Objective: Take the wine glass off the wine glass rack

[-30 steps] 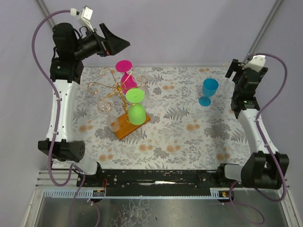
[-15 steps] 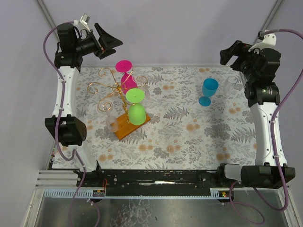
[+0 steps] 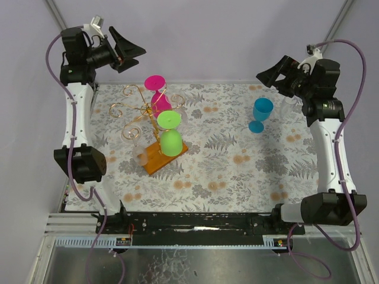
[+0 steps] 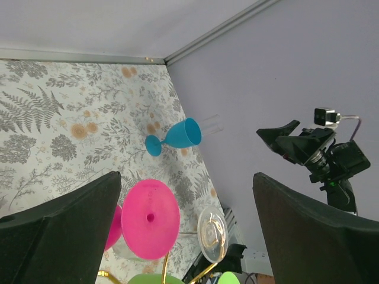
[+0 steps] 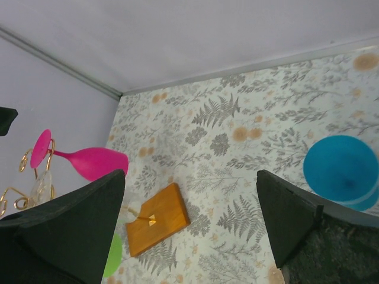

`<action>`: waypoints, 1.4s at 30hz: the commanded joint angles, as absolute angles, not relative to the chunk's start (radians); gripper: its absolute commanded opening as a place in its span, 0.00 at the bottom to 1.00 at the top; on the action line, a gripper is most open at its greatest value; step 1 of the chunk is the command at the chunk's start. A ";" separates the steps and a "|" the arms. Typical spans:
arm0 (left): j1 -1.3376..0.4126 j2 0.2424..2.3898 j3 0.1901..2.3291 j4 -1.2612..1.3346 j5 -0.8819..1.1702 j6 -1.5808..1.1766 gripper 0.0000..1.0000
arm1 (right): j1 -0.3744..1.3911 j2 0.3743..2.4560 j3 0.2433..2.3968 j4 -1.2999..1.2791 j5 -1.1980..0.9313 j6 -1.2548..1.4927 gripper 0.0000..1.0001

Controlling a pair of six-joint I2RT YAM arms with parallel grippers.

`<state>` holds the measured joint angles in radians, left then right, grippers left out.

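**Surface and room.** The worktop (image 3: 237, 177) is covered with a pale cloth printed with grey ferns and orange blossoms. It is enclosed by plain lavender walls (image 3: 237, 35), and slim metal posts (image 3: 340, 21) are seen at the far corners.

**Count.**
- Two arms are fitted: the left arm (image 3: 77, 118) and the right arm (image 3: 328, 148).
- One wine glass rack (image 3: 155, 163) is present.
- One pink wine glass (image 3: 155, 81) and one green wine glass (image 3: 172, 143) are hung on the rack upside down, foot uppermost.
- One clear wine glass (image 3: 141, 155) is hung at the rack's near-left side, and a further clear foot (image 4: 211, 234) is seen beside the pink one. The total of clear glasses cannot be fixed.
- One blue wine glass (image 3: 260, 113) is stood upright on the cloth, well apart from the rack, on the right.

**Rack.** The rack is placed on the left half of the worktop, about midway between the near and far edges. It is formed of thin gold wire with curled arms spreading from a central stem. The stem is fixed to a flat rectangular orange-brown wooden base, which is set askew to the worktop edges.

**End effectors.**
- The left end effector (image 3: 135, 54) is raised above the far-left corner, beyond the rack. Its fingers are spread wide and nothing is held.
- The right end effector (image 3: 263, 77) is raised beyond the blue wine glass, likewise spread wide and with nothing held
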<state>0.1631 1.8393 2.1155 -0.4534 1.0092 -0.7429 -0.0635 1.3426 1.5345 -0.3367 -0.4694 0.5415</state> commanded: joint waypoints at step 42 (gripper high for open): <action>0.540 1.407 1.755 -0.299 1.207 -0.867 1.00 | 0.444 1.858 1.832 0.019 -0.964 1.192 0.47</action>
<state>0.5301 1.4097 1.7630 -0.3538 1.1721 -0.8562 0.4290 1.8656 1.7737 -0.0238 -0.9092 1.1755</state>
